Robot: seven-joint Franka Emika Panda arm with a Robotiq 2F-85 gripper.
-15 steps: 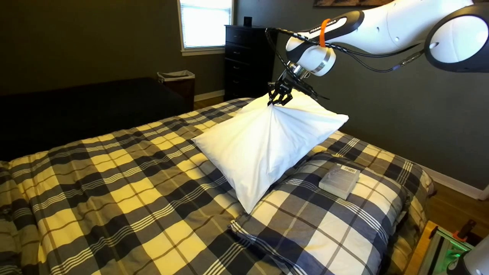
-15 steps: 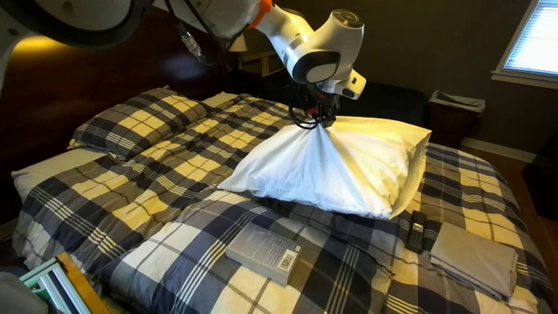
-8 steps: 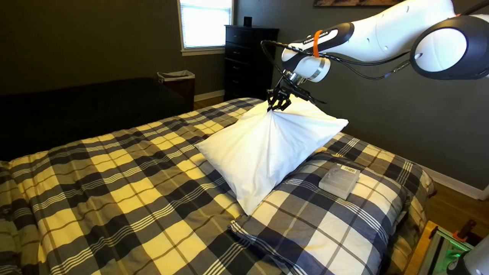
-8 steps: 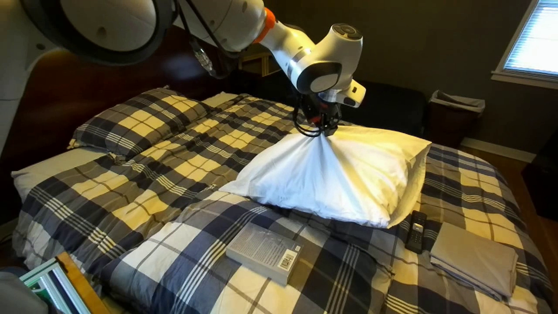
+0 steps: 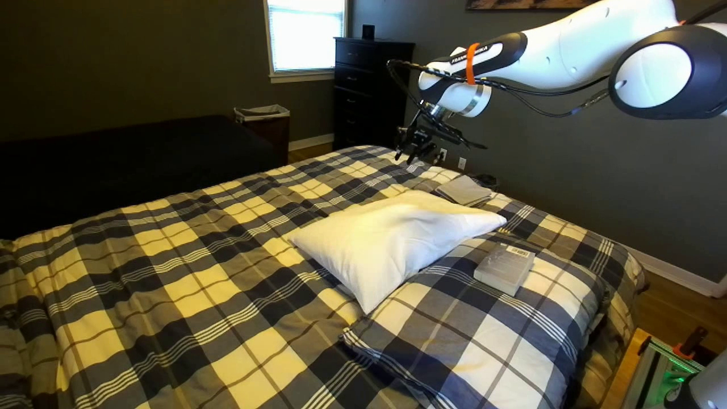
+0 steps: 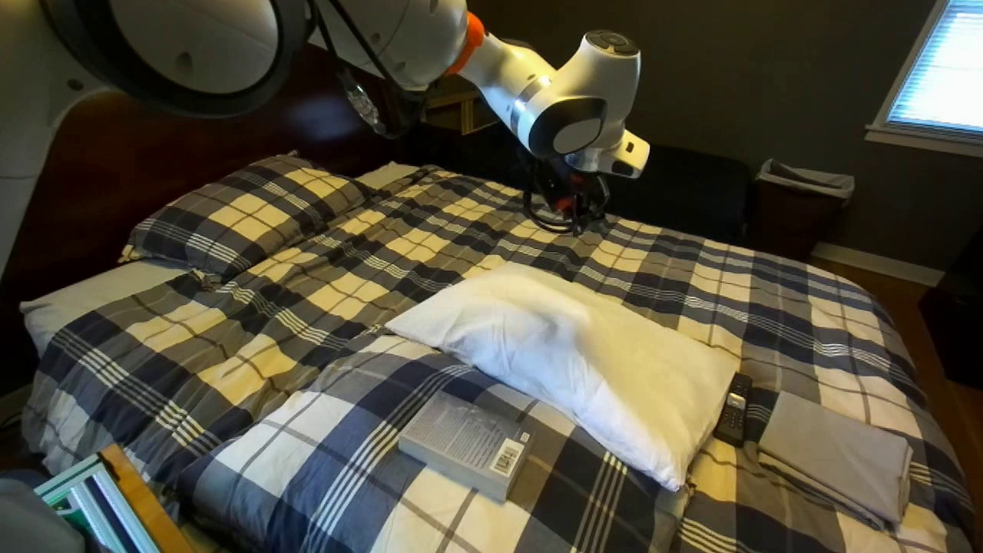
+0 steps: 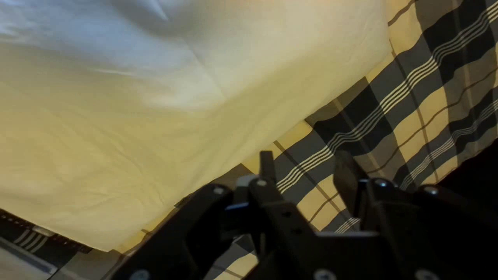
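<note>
Dropped pillow [image 6: 572,357] since 0.5 s ago, slumped on bed [image 5: 187,250] beside remote [image 6: 733,415], toward foot edge. Hanging clear with spread claw [image 7: 305,167].

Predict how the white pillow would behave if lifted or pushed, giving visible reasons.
The white pillow would probably sag and crease when lifted: its surface looks soft and rumpled. It seems unlikely to roll, lying broad and low. Pushed toward the book, it may bunch against the plaid pillow it touches.

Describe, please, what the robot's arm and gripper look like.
The Franka Panda arm is white with black panels, partly covered brand lettering, an orange band and black cables. The Robotiq gripper is black, with slim, linked fingers and shiny screw heads.
</note>
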